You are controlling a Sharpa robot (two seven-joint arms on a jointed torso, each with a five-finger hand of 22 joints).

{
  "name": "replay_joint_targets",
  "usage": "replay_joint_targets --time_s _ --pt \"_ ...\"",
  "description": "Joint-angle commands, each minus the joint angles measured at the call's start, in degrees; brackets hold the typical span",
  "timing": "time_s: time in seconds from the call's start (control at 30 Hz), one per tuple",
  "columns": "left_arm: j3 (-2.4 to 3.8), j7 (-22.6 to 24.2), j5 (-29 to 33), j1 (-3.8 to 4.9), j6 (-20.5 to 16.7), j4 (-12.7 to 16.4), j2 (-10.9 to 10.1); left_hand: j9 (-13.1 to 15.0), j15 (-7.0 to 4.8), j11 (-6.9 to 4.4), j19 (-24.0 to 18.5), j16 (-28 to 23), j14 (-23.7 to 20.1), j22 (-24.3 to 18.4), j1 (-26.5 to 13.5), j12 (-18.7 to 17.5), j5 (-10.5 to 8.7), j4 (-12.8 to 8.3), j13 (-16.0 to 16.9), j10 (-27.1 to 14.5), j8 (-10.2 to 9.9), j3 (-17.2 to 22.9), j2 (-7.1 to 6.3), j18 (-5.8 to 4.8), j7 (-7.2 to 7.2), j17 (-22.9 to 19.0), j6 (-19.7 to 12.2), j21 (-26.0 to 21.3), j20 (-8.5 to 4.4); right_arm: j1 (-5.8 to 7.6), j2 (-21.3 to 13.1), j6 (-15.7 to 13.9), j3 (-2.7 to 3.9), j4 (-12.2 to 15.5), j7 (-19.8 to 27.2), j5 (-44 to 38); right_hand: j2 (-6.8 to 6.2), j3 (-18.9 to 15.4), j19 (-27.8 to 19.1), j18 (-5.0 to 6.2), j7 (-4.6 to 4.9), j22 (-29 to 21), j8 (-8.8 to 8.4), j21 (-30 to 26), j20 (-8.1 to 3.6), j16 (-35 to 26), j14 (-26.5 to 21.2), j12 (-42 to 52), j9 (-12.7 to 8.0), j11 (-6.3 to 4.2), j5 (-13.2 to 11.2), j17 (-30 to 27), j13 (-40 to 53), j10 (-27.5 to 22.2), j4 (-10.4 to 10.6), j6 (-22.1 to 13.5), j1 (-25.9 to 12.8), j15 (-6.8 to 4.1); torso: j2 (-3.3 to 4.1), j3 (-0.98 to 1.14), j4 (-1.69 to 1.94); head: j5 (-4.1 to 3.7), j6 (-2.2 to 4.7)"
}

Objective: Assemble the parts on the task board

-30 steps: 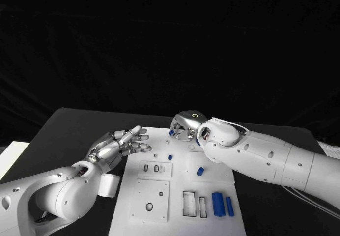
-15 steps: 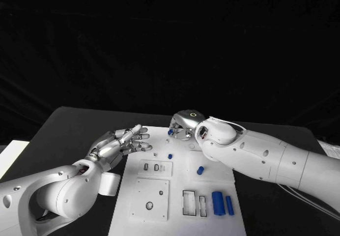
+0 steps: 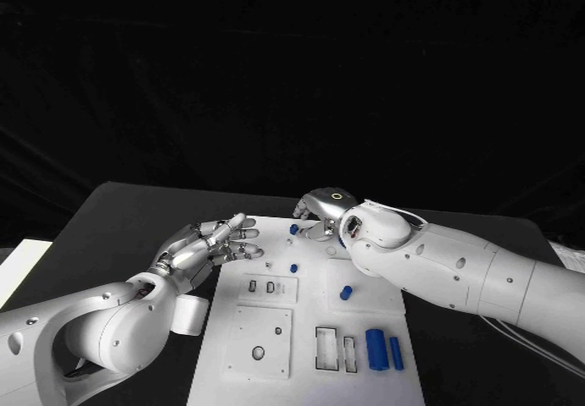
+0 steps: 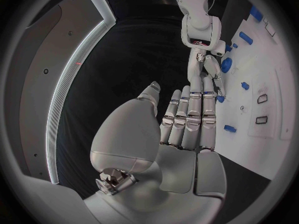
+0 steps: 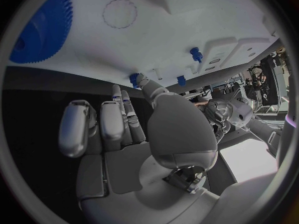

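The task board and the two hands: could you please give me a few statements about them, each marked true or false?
1. The left hand holds nothing, fingers apart. True.
2. The right hand is at the near edge of the task board. False: it is at the far edge.
3. Two long blue parts lie side by side near the board's near right corner. True.
4. The gear is grey. False: it is blue.

Black backdrop [image 3: 292, 85] — black table [image 3: 134, 220]

Head cam overhead; wrist cams close; share task board [image 3: 311, 313].
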Motion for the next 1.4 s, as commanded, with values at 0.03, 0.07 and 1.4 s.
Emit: replay_joint_targets --time_s 0.03,0.07,1.4 --pt "0.04 0.1 0.0 0.09 1.3 0.1 0.0 -0.1 -0.05 0.05 -0.3 -0.3 -0.4 -0.1 0.7 -0.3 -0.05 -0.3 -0.1 -0.4 -0.3 0.0 0.09 0.13 0.27 0.1 0.0 -0.4 0.02 0.0 -0.6 -2.3 0.02 0.7 -0.4 -0.3 -0.41 -0.5 -0.3 0.7 0.12 -0.2 -0.16 -0.2 0.2 -0.3 0.7 -0.1 0.0 0.1 -0.1 -0.1 0.0 -0.4 0.3 -0.6 0.2 0.35 0.01 0.03 -0.03 0.01 0.05" --pt "0.04 0.1 0.0 0.09 1.4 0.0 0.0 -0.1 -0.05 0.05 -0.3 -0.3 -0.4 -0.1 0.7 -0.3 -0.05 -0.3 -0.1 -0.4 -0.3 0.0 0.09 0.13 0.27 0.1 0.0 -0.4 0.02 0.0 -1.1 -2.7 0.02 1.2 -0.5 -0.3 -0.38 -0.7 -0.3 0.71 0.14 -0.2 -0.12 -0.2 0.22 -0.3 0.7 0.0 0.0 0.09 -0.1 -0.2 0.1 -0.2 0.4 -0.7 0.4 0.35 0.0 0.05 -0.04 0.0 0.07" --pt "0.03 0.2 0.0 0.5 1.7 -0.5 -1.0 -0.1 0.0 0.09 -0.4 -0.4 -0.5 -0.1 0.7 -0.3 -0.05 -0.3 -0.1 -0.5 -0.4 0.0 0.09 0.12 0.3 0.1 -0.1 -0.4 0.06 -0.85 -19.3 7.8 2.38 13.6 -5.1 13.8 -2.03 -14.0 4.1 -2.38 -1.05 17.6 4.62 10.0 -1.69 11.2 3.4 71.0 0.8 -2.73 6.2 18.9 72.0 21.2 9.5 -3.2 6.3 -1.67 0.04 0.26 -1.1 -0.87 0.23"
